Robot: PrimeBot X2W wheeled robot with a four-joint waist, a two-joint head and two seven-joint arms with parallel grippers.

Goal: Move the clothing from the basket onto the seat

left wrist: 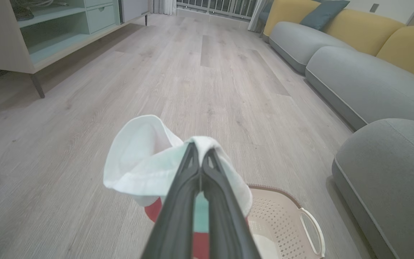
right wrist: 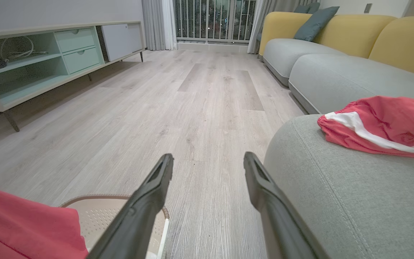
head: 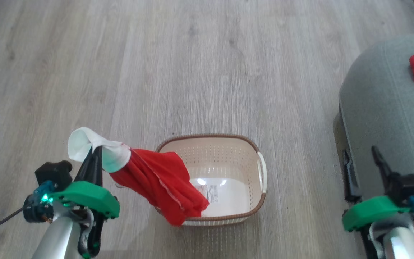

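On the floor before me: a small oval cream plastic basket with perforated walls and a brown woven-look rim stands on the pale wood-plank floor.
Left jaws: pinched tight on the white end of a soft red-and-white fabric garment; my two long dark fingers meet with the cloth caught between them.
Held garment: raised at the basket's left side. Its red length hangs down across the left wall and near rim, and I cannot tell whether it touches them.
Right jaws: spread wide with nothing between them, low beside the seat's rounded side.
Seat: a large grey-green fabric-upholstered seat with stitched seams, to the right of the basket and apart from it.
On the seat: a crumpled red fabric garment with a broad white stripe lies on the seat's top.
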